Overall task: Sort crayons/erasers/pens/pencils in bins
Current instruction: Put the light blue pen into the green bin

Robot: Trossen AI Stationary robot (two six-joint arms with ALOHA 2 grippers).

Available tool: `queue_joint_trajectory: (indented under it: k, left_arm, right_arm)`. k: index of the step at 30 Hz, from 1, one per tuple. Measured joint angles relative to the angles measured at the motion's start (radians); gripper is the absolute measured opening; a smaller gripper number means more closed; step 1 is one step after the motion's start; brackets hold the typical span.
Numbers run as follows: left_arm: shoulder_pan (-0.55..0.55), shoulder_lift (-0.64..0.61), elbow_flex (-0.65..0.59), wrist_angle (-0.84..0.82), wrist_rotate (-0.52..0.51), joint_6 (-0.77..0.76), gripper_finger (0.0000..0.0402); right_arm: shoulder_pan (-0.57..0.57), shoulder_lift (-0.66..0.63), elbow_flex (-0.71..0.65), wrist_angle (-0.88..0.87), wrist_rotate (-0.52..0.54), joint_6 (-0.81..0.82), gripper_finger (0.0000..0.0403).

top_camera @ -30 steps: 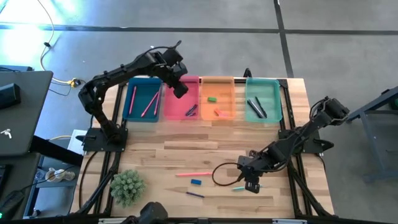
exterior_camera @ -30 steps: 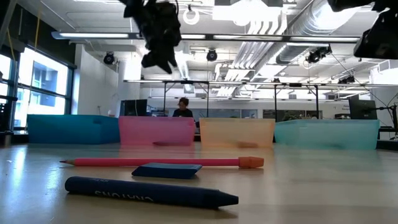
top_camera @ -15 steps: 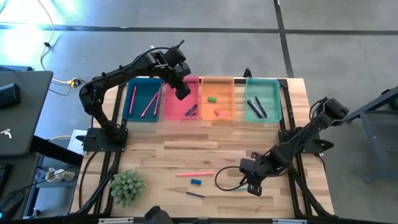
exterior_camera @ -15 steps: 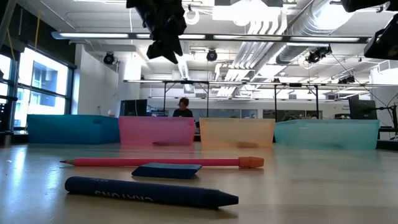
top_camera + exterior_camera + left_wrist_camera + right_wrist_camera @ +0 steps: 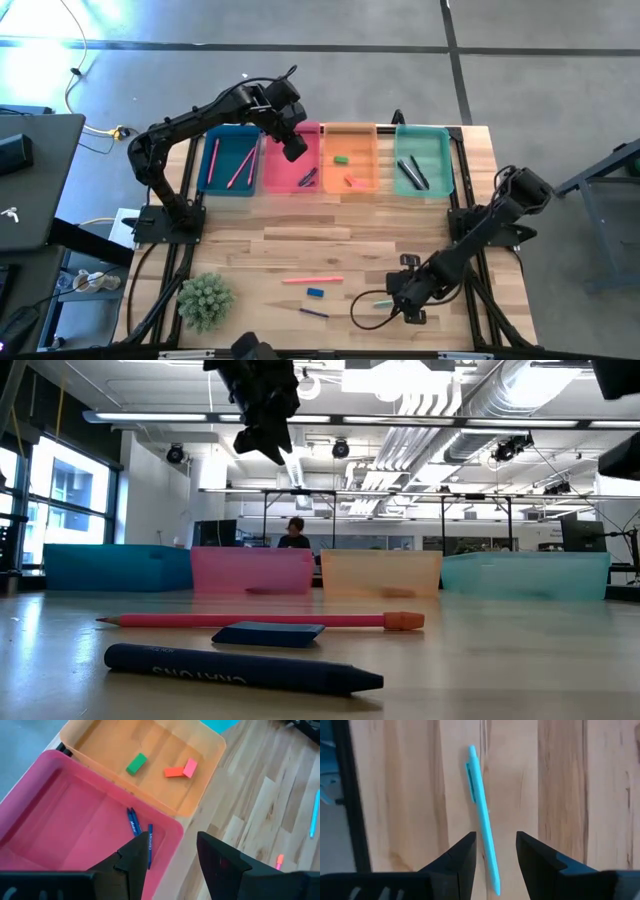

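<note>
Our right gripper (image 5: 494,857) has dropped lower, fingers apart astride the teal pen (image 5: 482,815) on the surface (image 5: 400,225); our left gripper (image 5: 171,852), also parted and empty, hovers over the pink bin (image 5: 60,815).

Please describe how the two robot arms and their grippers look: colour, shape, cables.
Both arms are dark, nearly black, built of jointed segments, with thin black cables along them. A loose cable loop shows beside the right gripper. Each gripper, like the left gripper, ends in two flat, angular dark fingers. No markings are visible.
</note>
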Motion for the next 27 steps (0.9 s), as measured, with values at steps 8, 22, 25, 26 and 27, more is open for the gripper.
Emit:
queue_joint_trajectory:
  k: [8,22,25,26,27]
  left_arm:
    - [0.000,0.000,0.000,-0.004,-0.009,-0.016,0.0156]
    - [0.000,0.000,0.000,-0.023,-0.009,-0.016,0.0156]
    - [0.000,0.001,0.000,-0.042,-0.009,-0.004,0.0156]
    - [0.000,0.001,0.000,-0.047,-0.009,0.002,0.0156]
    - [0.000,0.001,0.000,-0.053,-0.009,0.003,0.0156]
  right_arm:
    - [0.007,0.071,0.000,0.042,0.000,0.000,0.0129]
    - [0.020,0.169,0.001,0.096,-0.020,0.003,0.0129]
    - [0.023,0.186,0.005,0.092,-0.018,0.026,0.0124]
    - [0.025,0.192,0.005,0.091,-0.017,0.026,0.0119]
    - [0.027,0.194,0.005,0.089,-0.013,0.026,0.0114]
